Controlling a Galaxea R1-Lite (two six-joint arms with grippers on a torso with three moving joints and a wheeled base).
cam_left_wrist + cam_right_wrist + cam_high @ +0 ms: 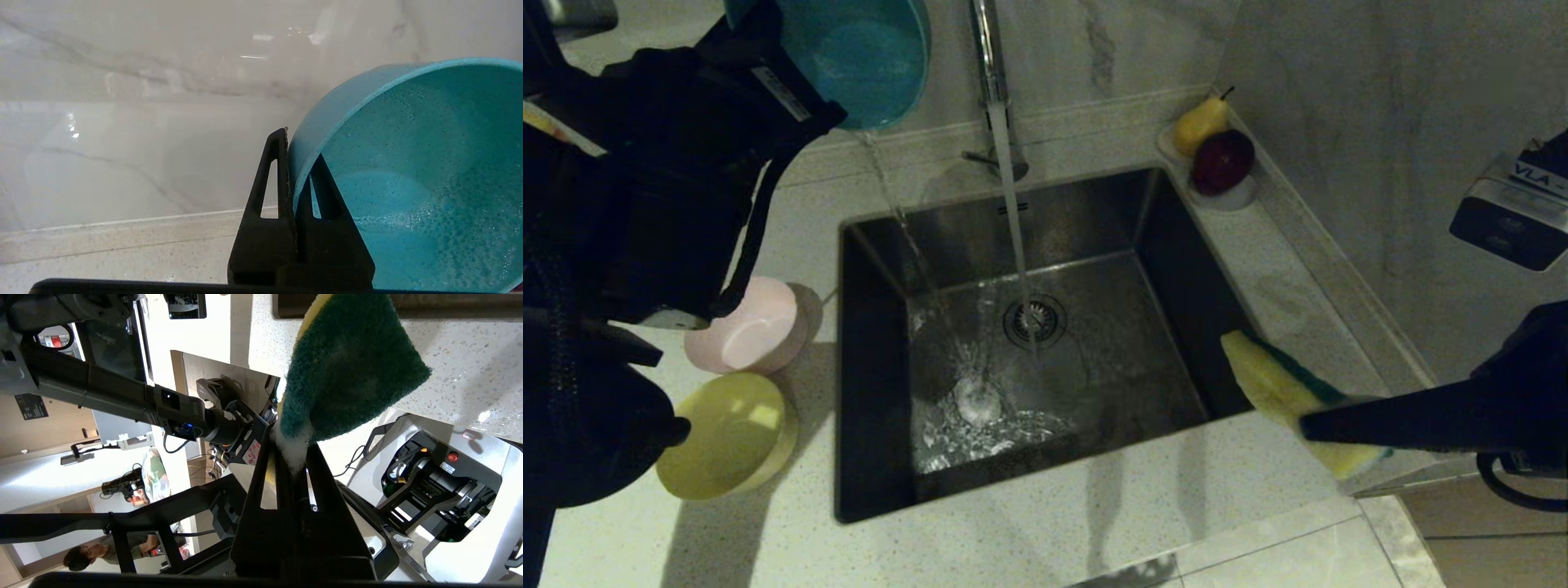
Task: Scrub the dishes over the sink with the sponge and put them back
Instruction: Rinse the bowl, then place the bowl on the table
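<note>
From the head camera, the left arm is raised at the upper left, its left gripper (805,102) holding the teal bowl (866,57) tipped on edge above the counter behind the sink (882,269) — a thin stream of water runs from the bowl's rim down into the basin. The tap (990,57) is running onto the drain strainer (1035,320). The pink bowl (756,327) and yellow bowl (731,433) sit touching on the counter left of the sink. The right arm reaches in from the right, level, its right gripper (1311,425) clamped on the sponge (1282,388) above the sink's near right corner. A box at the right edge reads "VLA".

In the left wrist view, the fingers (271,192) pinch the teal bowl's (408,183) wall, one inside and one outside; droplets coat the inside.

In the right wrist view, the right gripper (292,457) is shut tight on the sponge (351,371) — green face toward the camera, white foam squeezed out at the tips.
</note>
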